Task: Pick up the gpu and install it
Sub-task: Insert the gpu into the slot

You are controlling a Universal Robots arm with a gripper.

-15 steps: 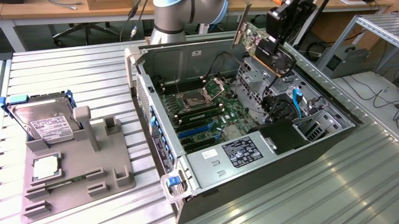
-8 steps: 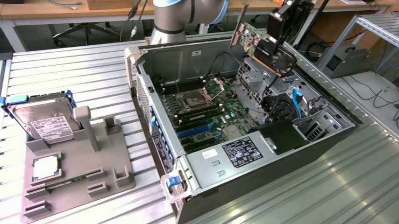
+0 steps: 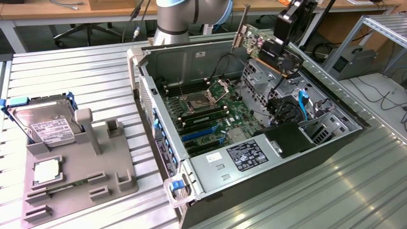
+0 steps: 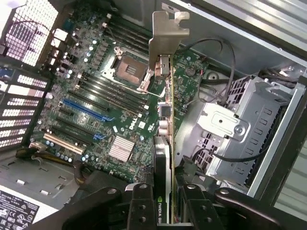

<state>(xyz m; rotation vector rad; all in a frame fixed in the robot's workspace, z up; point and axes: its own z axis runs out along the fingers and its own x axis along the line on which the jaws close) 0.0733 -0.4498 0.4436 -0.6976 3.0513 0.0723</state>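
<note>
While the gpu (image 3: pixel 259 44) hangs above the open case (image 3: pixel 184 62), clamped edge-on between the jaws, the arm (image 3: pixel 298 16) leans in from the exterior view's upper right. The card's silver bracket (image 4: pixel 165 38) points away from the wrist, over the motherboard (image 4: pixel 129 124). The drive cage (image 4: pixel 240 129) stands just beside the card; the blue slots (image 4: pixel 84 109) lie bare, well apart from it.

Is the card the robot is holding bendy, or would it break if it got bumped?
Probably stiff: the gpu juts out straight though the gripper clamps only one end. Likely fragile, since small parts sit bare on its green board. It looks thin and flat, so a bump on the metal bracket might tilt it in the grip.
</note>
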